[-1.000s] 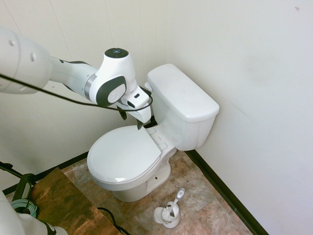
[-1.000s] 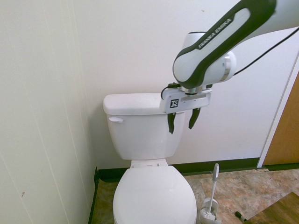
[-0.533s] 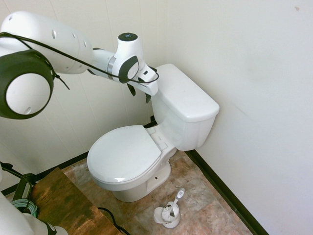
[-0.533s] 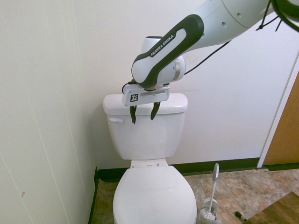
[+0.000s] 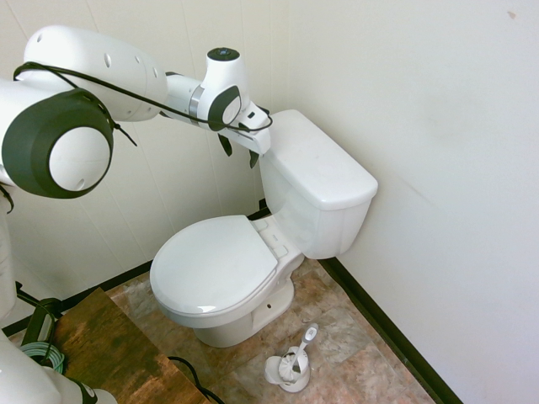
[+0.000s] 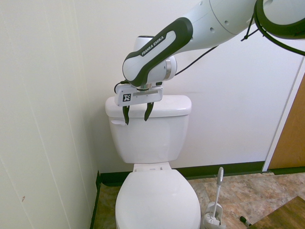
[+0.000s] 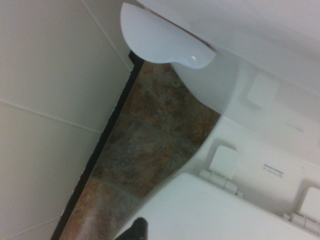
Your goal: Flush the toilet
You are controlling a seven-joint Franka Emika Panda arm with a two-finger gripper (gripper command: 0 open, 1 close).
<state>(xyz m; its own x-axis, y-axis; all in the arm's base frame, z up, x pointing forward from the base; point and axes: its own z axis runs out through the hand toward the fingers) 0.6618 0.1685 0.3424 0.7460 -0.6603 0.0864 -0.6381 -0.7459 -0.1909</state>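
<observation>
Fingers spread and empty; step in hand judged as alignment with small white flush lever beside them; next move: press down.

Brightly and diffusely lit in both exterior views, with small glare on the glossy white oval seat lid; dimmer, softly blurred and grainy in the wrist view.
</observation>
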